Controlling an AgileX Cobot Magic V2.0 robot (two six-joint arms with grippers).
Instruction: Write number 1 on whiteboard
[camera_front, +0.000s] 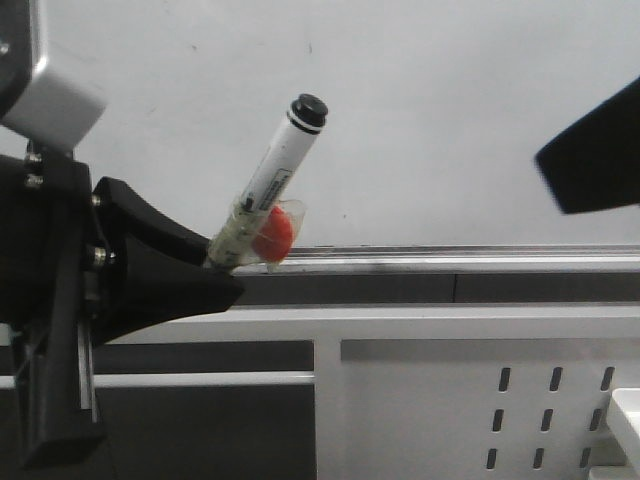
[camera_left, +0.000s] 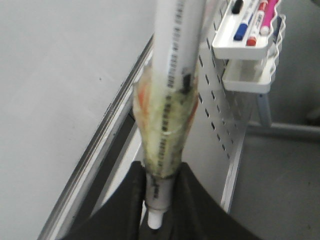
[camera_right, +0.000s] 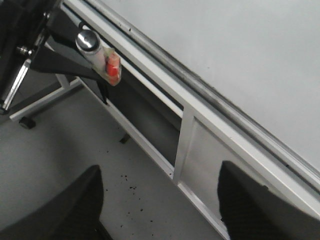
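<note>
In the front view, the left gripper (camera_front: 215, 265) sat at lower left, clamped on the taped base of a white marker pen (camera_front: 280, 170). The pen's long axis slanted up and to the right, its black cap end toward the whiteboard (camera_front: 420, 90), which filled the upper frame. No number 1 showed on it yet. The right gripper (camera_front: 590, 150) hung at the right edge, farther from the pen.

In the left wrist view, the fingers (camera_left: 195, 200) pinched the pen (camera_left: 172, 55), with the board's ledge (camera_left: 110, 145) just beside.

In the right wrist view, the right fingers (camera_right: 250, 200) stood apart, empty, below the board.
</note>
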